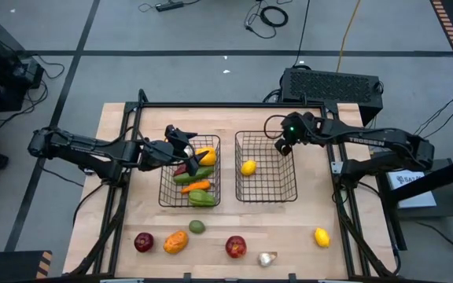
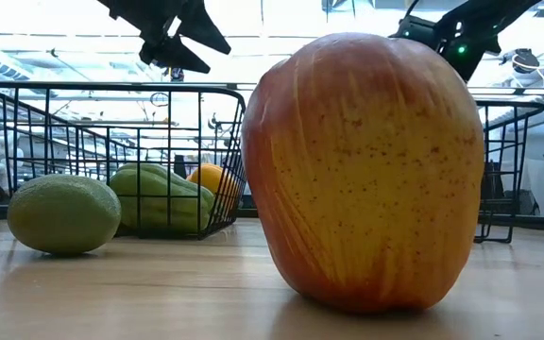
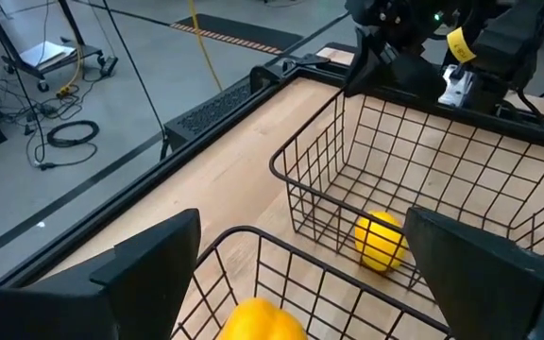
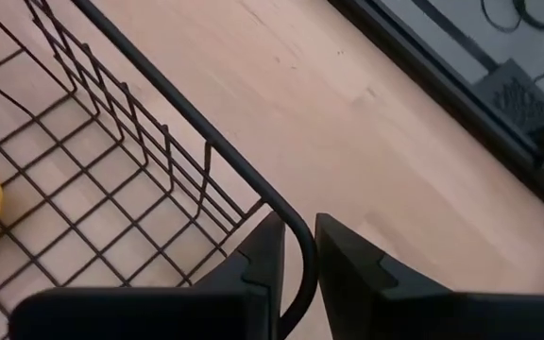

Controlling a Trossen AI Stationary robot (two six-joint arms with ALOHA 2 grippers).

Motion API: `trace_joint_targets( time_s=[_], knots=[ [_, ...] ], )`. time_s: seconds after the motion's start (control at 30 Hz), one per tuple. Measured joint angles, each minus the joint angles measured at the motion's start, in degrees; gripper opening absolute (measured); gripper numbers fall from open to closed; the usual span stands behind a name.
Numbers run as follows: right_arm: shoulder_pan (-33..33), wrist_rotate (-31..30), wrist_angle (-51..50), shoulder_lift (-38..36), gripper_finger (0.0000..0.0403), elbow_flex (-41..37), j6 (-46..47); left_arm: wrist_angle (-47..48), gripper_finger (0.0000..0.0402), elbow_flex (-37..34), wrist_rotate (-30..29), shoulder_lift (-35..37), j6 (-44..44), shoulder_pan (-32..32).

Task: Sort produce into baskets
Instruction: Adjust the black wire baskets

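Presently my right gripper [image 4: 297, 227] sits at the far rim of the right basket [image 1: 266, 134], toward its far-right corner, fingers drawn nearly together with the top wire of the rim pinched between them; it has hold of the basket itself, not of any produce. My left gripper [image 1: 185, 141] hovers over the far end of the left basket [image 1: 163, 189], fingers spread wide and empty, directly above the yellow pepper [image 3: 258, 321] on top of the vegetables in there. One lemon [image 1: 248, 167] lies on the floor of the right basket, toward its left side, well apart from the pinched corner. Key relation: all the loose produce lies in a row along the near edge of the table [image 1: 132, 126], on the opposite side of both baskets from both grippers. From left to right: dark apple [image 1: 143, 242], orange pepper [image 1: 176, 242], green fruit [image 1: 197, 227], red-yellow apple [image 1: 235, 247], garlic [image 1: 267, 258], second lemon [image 1: 322, 237]. Judgement: the second lemon is nearest my right arm, but that gripper must let go of the wire first; the left one is free now and nearer the dark apple and orange pepper, reaching toward the near edge across its own basket
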State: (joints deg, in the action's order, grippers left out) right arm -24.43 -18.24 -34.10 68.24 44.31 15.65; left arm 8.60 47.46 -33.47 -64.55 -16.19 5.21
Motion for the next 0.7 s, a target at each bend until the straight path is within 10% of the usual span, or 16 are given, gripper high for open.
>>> trace_joint_targets(
  time_s=[0.3,0.7],
  knots=[
    [0.02,-0.62,-2.94,-2.56,0.0073,-0.02,5.19,1.45,0.0377,0.00,-0.04,0.00,-0.30,0.00],
    [0.87,-2.44,-0.59,-10.78,0.0248,-0.04,3.15,19.37,0.0377,5.81,-0.28,1.53,-5.98,0.60]
  ],
)
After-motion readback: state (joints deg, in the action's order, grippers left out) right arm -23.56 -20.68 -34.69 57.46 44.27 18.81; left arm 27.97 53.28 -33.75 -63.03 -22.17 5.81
